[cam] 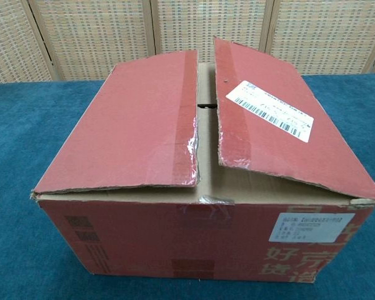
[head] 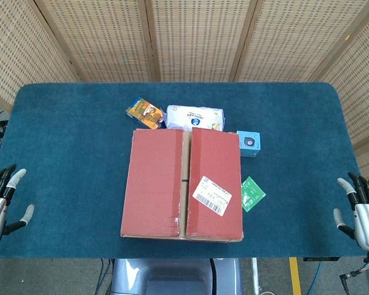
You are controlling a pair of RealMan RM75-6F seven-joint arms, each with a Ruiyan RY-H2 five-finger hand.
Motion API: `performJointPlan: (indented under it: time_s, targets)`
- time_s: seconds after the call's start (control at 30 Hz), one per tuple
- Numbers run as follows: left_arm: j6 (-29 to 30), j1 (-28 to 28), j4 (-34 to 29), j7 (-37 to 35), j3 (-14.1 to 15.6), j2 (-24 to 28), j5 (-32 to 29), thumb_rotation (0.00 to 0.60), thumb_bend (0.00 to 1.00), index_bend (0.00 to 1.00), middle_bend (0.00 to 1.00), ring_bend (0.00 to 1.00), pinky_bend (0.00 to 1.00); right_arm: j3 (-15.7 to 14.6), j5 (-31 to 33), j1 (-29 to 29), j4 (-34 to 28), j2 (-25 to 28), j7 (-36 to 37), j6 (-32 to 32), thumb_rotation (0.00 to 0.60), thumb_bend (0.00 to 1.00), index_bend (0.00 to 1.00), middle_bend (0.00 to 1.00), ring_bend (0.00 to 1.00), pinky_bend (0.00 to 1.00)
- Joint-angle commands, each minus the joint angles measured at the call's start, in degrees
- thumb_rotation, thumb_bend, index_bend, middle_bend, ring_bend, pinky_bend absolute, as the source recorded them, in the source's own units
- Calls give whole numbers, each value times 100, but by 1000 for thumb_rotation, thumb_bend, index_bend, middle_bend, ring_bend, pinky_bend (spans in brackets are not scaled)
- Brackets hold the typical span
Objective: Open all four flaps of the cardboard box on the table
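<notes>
A blue carpet-like surface carries several small items, all grouped toward the far and right parts of its middle. Farthest back on the left lies an orange snack packet, tilted at an angle. Just right of it rests a white pouch with blue print, lying flat. Further right and slightly nearer sits a small light-blue box with a dark round mark on top. Nearer still, on the right, a green flat sachet lies at a slant. Behind the surface stand woven cane screens in wooden frames. A yellow floor stripe shows below the near edge.
</notes>
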Motion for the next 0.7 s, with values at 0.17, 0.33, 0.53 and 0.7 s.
performJointPlan:
  time_s: [0.17, 0.33, 0.53, 0.7]
  targets:
    - [-41, -16, -17, 31, 1, -14, -26, 514, 417, 67, 0, 0, 0, 3, 1, 16, 1, -3, 1, -24, 600, 486, 144, 74, 0, 18]
    - [-55, -24, -38, 52, 1, -24, -36, 514, 418, 67, 0, 0, 0, 8, -35, 17, 0, 0, 47, 2, 600, 485, 144, 81, 0, 18]
    - [-82, -37, -1, 25, 11, -34, -24, 513, 418, 67, 0, 0, 0, 40, -113, 25, 18, -5, 147, 82, 600, 489, 144, 102, 0, 18]
    - [-126, -80, 19, 61, 8, -60, 13, 513, 421, 67, 0, 0, 0, 56, -195, 42, 34, -25, 257, 128, 600, 537, 150, 118, 0, 18]
